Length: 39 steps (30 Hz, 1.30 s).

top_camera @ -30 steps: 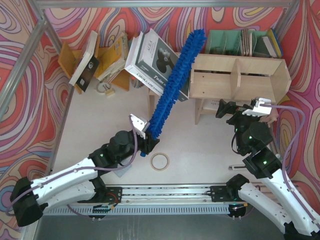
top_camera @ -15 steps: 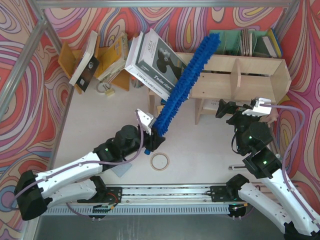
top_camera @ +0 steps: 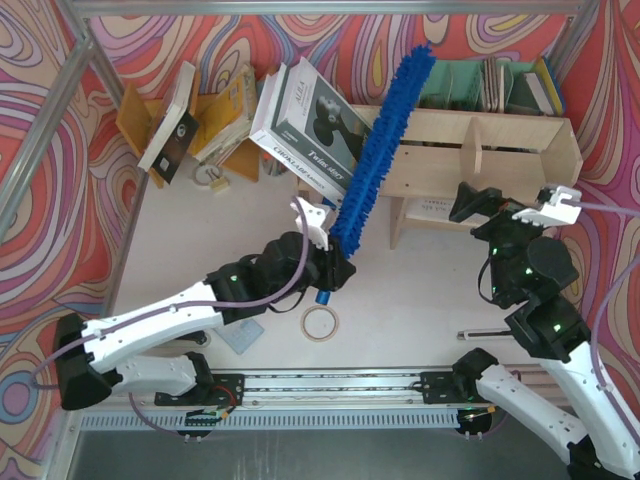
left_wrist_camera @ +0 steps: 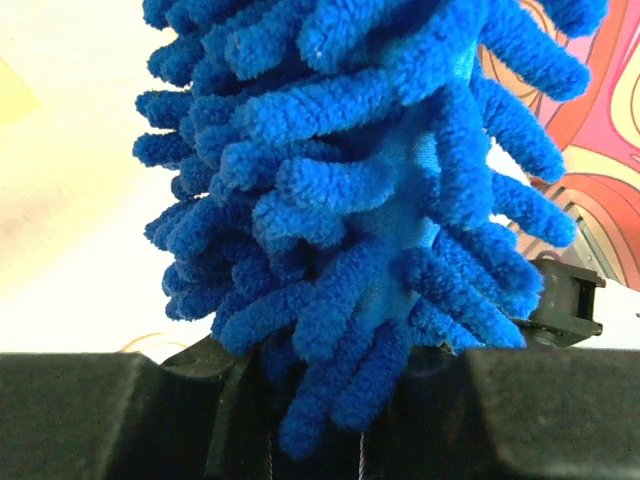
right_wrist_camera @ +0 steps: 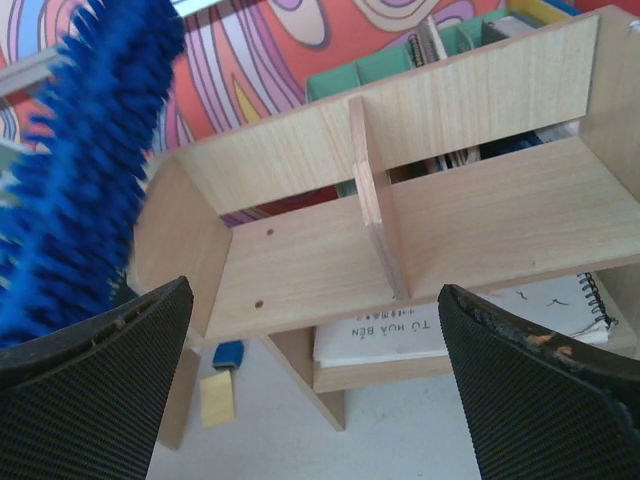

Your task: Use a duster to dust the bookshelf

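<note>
1. Swirl-patterned walls enclose a pale table (top_camera: 420, 290), with both arms bolted at its near edge.
2. Pose, left arm: extended forward and inward. The left gripper (top_camera: 322, 268) is clamped on the handle end of the duster (top_camera: 378, 150).
3. Pose, right arm: raised. The right gripper (top_camera: 515, 204) is spread wide and empty, facing the open compartments of the bookshelf (top_camera: 500, 160).
4. Location: the duster slants up and away, tip over the bookshelf's left end. Contact cannot be confirmed.
5. Step judged in hand: presenting the head to the shelf. The next move calls for lowering it onto the top board, then sweeping rightward.
</note>
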Available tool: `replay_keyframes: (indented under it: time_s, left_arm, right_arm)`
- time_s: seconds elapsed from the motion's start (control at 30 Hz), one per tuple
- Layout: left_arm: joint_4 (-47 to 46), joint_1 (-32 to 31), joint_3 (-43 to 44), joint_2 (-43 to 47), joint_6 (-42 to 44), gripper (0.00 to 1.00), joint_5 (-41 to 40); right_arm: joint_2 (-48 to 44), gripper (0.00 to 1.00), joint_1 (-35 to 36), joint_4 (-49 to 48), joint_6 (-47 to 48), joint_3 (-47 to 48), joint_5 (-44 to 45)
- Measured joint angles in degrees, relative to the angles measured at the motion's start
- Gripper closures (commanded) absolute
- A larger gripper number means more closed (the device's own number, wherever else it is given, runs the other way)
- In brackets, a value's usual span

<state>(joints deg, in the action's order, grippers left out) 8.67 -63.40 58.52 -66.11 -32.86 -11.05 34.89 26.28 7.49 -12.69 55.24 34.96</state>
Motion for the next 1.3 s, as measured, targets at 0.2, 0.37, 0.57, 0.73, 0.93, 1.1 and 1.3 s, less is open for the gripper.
replay_keyframes:
  time_s: [0.2, 0.37, 0.57, 0.73, 0.93, 1.1, 1.3]
  left_arm:
    - [6.14, -3.63, 6.45, -6.88, -5.07, 1.00, -2.75]
    - [9.77, -4.07, 12.44, -11.72, -6.62, 1.00, -4.39]
    - [14.29, -4.09, 23.04, -19.98, -7.21, 1.00, -4.39]
    - [17.20, -3.80, 31.95, -27.34, -7.28, 1.00, -4.22]
    - [17.86, -3.98, 37.83, -32.44, -5.92, 1.00, -1.01]
    - [18.53, -4.22, 38.88, -32.65, -5.25, 1.00, -0.55]
    - [20.33, -4.87, 44.68, -34.60, -3.74, 1.00, 1.22]
  right_arm:
    - [3.93, 0.01, 0.00, 6.29, -4.28, 7.28, 3.52]
    - [4.94, 0.01, 0.00, 9.70, -6.64, 7.98, 4.48]
    - [5.05, 0.01, 0.00, 11.72, -7.76, 9.16, 4.72]
    - [5.29, 0.01, 0.00, 12.85, -7.37, 13.81, 5.60]
    - [4.66, 0.01, 0.00, 12.98, -5.60, 18.99, 6.62]
    - [4.22, 0.01, 0.00, 12.92, -4.68, 20.06, 7.02]
    - [4.24, 0.01, 0.00, 12.94, -4.11, 20.09, 7.06]
